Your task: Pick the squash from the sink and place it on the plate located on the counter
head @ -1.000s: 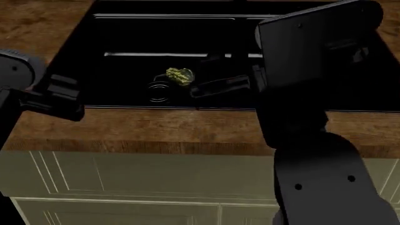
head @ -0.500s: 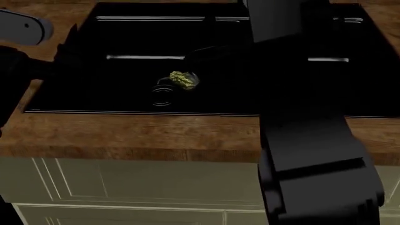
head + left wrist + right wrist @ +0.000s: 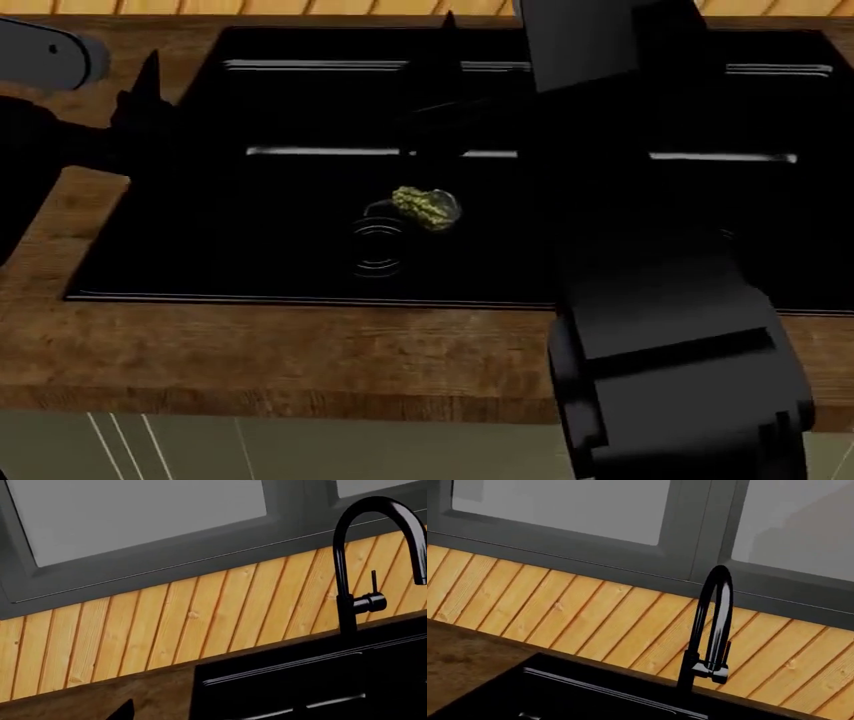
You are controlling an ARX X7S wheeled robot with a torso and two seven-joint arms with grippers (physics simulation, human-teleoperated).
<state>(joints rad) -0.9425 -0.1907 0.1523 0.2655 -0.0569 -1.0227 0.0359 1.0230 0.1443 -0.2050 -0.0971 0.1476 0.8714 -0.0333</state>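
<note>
The squash (image 3: 424,207), a small warty green-yellow gourd, lies free in the left basin of the black sink (image 3: 307,297), just beside the round drain (image 3: 378,240). My left gripper (image 3: 140,85) hovers over the counter (image 3: 267,350) at the sink's left edge. The left wrist view shows one dark fingertip (image 3: 123,712) set well off to the side, nothing held. My right gripper (image 3: 457,42) is a dark shape above the sink's back edge, well above and behind the squash. Its jaws merge with the black sink. The plate is out of view.
A black gooseneck faucet (image 3: 347,580) (image 3: 710,620) rises behind the sink (image 3: 560,690) against a wood-panelled wall (image 3: 167,625) under a window. My right arm (image 3: 667,330) covers much of the right basin. Cream cabinet fronts (image 3: 200,450) lie below the counter's front edge.
My right gripper, high and clear of the squash a second ago, is still up as I move closer to the sink. The left arm is still up too. The squash stays by the drain.
</note>
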